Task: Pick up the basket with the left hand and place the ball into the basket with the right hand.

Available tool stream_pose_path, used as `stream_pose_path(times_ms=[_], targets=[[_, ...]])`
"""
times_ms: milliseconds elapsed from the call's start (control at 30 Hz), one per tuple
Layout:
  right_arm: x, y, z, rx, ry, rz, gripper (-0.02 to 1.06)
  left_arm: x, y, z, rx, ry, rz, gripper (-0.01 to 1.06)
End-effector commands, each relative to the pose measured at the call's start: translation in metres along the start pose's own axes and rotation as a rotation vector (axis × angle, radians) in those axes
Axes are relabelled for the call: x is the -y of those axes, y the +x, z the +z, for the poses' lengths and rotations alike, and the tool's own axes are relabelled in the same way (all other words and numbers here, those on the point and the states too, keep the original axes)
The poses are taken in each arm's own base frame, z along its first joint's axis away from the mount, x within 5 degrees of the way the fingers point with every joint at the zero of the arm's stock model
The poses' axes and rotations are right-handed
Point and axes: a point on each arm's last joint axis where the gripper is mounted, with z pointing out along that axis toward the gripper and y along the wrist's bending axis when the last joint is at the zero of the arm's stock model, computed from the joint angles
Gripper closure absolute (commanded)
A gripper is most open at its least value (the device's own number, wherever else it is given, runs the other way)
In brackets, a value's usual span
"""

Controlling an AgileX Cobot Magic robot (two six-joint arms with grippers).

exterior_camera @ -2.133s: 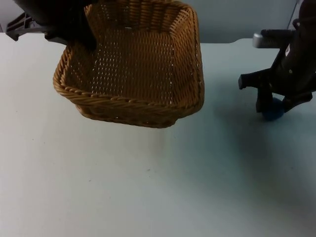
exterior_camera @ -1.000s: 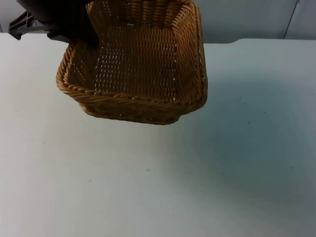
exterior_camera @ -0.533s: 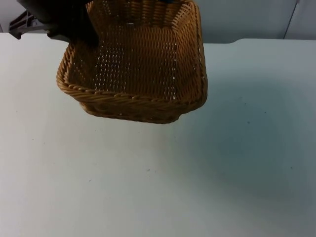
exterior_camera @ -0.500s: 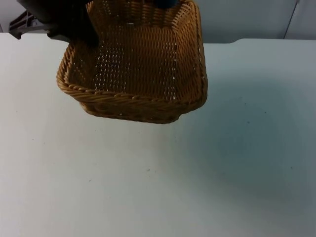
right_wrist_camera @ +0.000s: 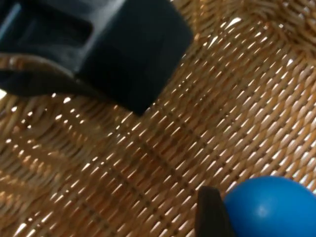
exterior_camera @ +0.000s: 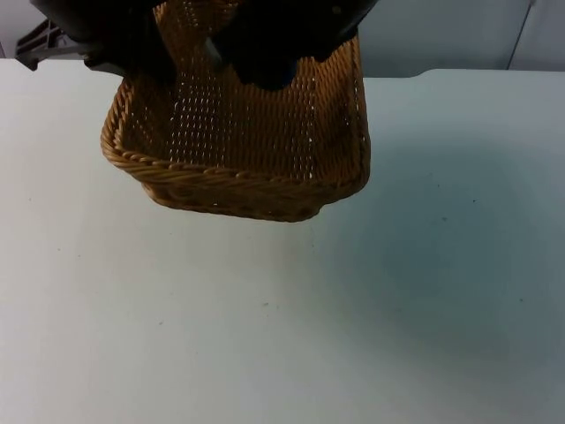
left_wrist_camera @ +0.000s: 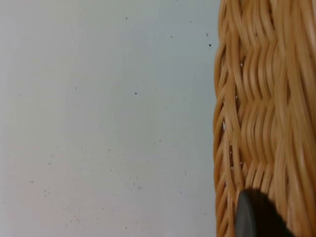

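1. Looking down in the top view: the wicker basket (exterior_camera: 243,132) hangs tilted above the white surface (exterior_camera: 353,309), held at its far left corner by the left pincer (exterior_camera: 132,55), which is clenched on the rim. The right pincer (exterior_camera: 265,62) reaches down over the basket's far interior; here its dark bulk hides whatever lies between its fingers.
2. Left wrist view: the woven outer wall of the basket (left_wrist_camera: 266,113) stands beside the speckled surface (left_wrist_camera: 98,123); a black fingertip (left_wrist_camera: 256,217) presses against the weave.
3. Right wrist view: the blue ball (right_wrist_camera: 271,210) sits against a black fingertip (right_wrist_camera: 210,212), gripped by the right pincer above the basket's woven floor (right_wrist_camera: 148,148). The black body of the left pincer (right_wrist_camera: 98,44) lies over the weave beyond.
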Motion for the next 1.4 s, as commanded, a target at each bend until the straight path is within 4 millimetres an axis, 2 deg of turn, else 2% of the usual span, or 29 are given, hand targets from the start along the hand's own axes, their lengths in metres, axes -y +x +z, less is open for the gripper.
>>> stream_pose_path(times_ms=[0, 100, 233, 333, 367, 467, 500, 533, 600, 1167, 1333, 1367], targets=[[-0.001, -0.003, 0.001, 0.018, -0.006, 0.008, 1.05, 0.004, -0.003, -0.004, 0.032, 0.017, -0.012, 1.05], [-0.001, -0.002, 0.002, 0.016, -0.006, 0.014, 1.04, 0.004, -0.003, -0.004, 0.032, 0.017, -0.012, 1.05], [-0.001, -0.002, 0.002, 0.018, -0.006, 0.019, 0.96, 0.004, -0.003, -0.004, 0.032, 0.017, -0.012, 1.05], [-0.001, -0.002, 0.002, 0.016, -0.006, 0.019, 0.69, 0.004, -0.003, -0.004, 0.032, 0.017, -0.012, 1.05], [-0.001, -0.002, 0.002, 0.016, -0.006, 0.019, 0.69, 0.004, -0.003, -0.004, 0.032, 0.017, -0.012, 1.05], [-0.001, -0.002, 0.002, 0.016, -0.006, 0.017, 0.38, 0.004, -0.003, -0.004, 0.032, 0.017, -0.012, 1.05], [-0.001, -0.002, 0.002, 0.016, -0.006, 0.016, 0.23, 0.004, -0.003, -0.004, 0.032, 0.017, -0.012, 1.05], [-0.001, -0.002, 0.002, 0.016, -0.006, 0.016, 0.23, 0.004, -0.003, -0.004, 0.032, 0.017, -0.012, 1.05], [-0.001, -0.002, 0.002, 0.016, -0.006, 0.016, 0.0, 0.004, -0.003, -0.004, 0.03, 0.017, -0.013, 1.05], [0.0, -0.004, -0.002, 0.024, -0.005, 0.009, 0.0, 0.004, -0.002, -0.004, 0.024, 0.018, -0.013, 1.05], [0.002, -0.01, -0.017, 0.034, 0.001, 0.025, 0.0, 0.003, -0.002, -0.004, 0.02, 0.014, -0.008, 1.05], [0.004, -0.011, -0.025, 0.03, 0.006, 0.032, 0.0, 0.003, -0.002, -0.004, 0.02, 0.014, -0.008, 1.05]])
